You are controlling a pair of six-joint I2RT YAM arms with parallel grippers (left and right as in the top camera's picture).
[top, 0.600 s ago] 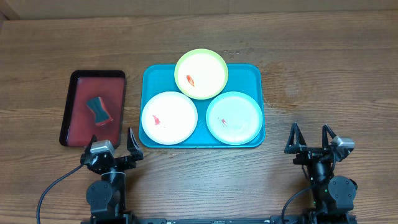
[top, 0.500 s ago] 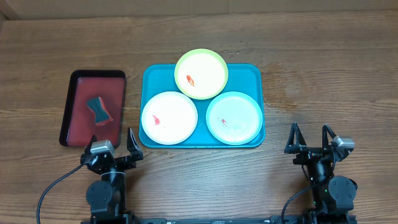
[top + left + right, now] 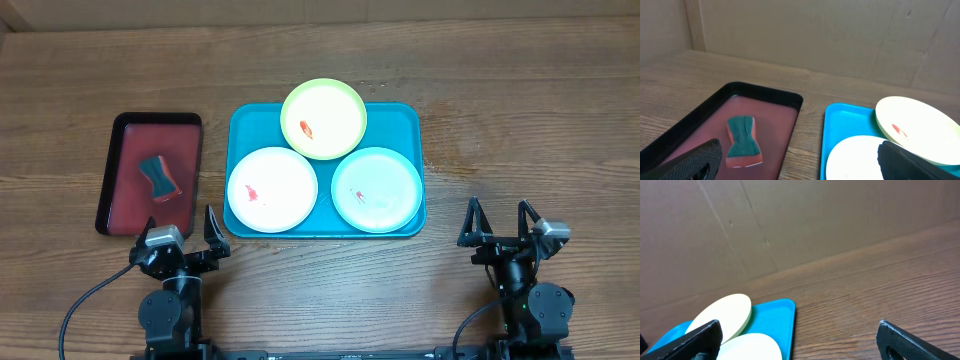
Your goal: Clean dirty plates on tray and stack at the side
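The teal tray (image 3: 400,118) holds three plates. The yellow-green plate (image 3: 323,119) lies at the back over the tray's far rim, with a red-orange smear. The white plate (image 3: 272,189) is front left with a red smear. The mint plate (image 3: 376,189) is front right with a small smear. My left gripper (image 3: 179,238) is open near the table's front edge, left of the tray. My right gripper (image 3: 497,222) is open at the front right, apart from the tray. The left wrist view shows the tray (image 3: 840,125), the white plate (image 3: 852,157) and the yellow-green plate (image 3: 915,127).
A dark red black-rimmed tray (image 3: 125,215) lies left of the teal tray and holds a green and red sponge (image 3: 160,177); both show in the left wrist view, tray (image 3: 785,127) and sponge (image 3: 743,140). A cardboard wall (image 3: 790,225) stands behind the table.
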